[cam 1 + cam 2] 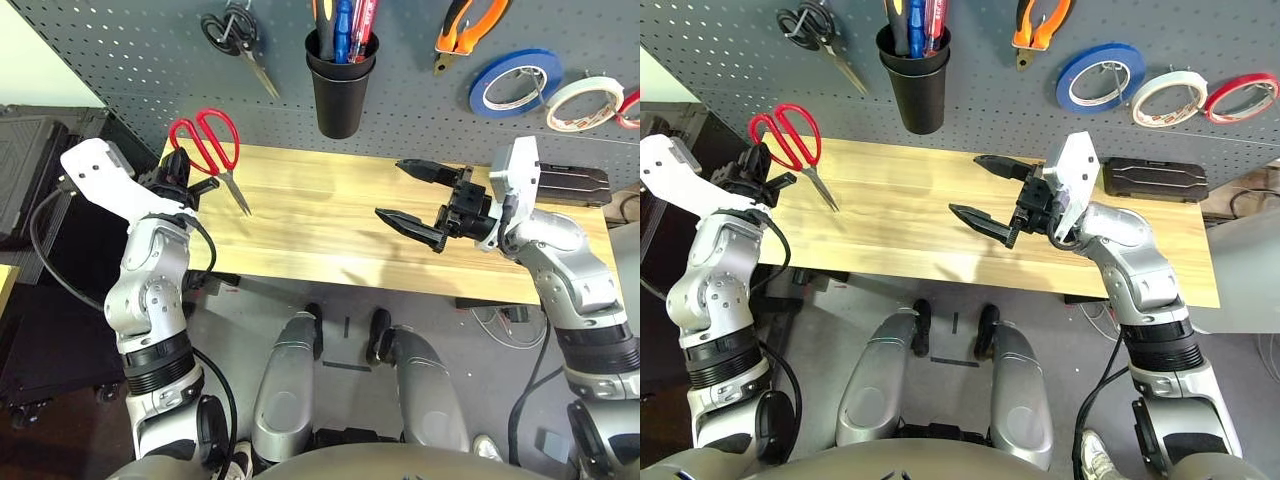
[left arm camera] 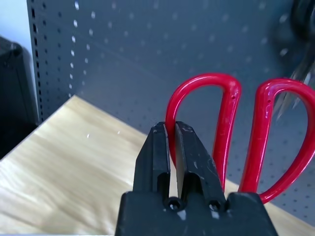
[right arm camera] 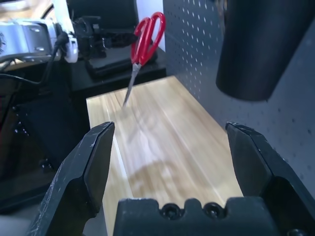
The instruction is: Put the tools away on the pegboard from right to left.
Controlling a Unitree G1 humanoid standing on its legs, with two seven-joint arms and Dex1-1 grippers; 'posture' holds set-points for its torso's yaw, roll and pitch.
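Left wrist view: your left gripper point(image 2: 172, 142) is pinched tight on one red loop of the red-handled scissors point(image 1: 207, 143), lifted off the table point(image 1: 330, 215) at its left end, blades hanging down and toward the wood, just in front of the pegboard point(image 1: 130, 50). Your right gripper point(image 1: 413, 196) hovers over the middle of the table with its fingers spread wide and nothing between them. On the board, the white tape roll point(image 1: 584, 104), the pliers point(image 1: 462, 28) and the black cup holder point(image 1: 341, 78) with its tools are already hung to the right, so by the look of it you are on the last and leftmost item. Next you need to raise the scissors and slip a free handle loop over an empty hook near the black-handled scissors point(image 1: 237, 35), which calls for a steady wrist, because the pinch on one loop lets the blades swing. No brand, label or writing can be read anywhere.
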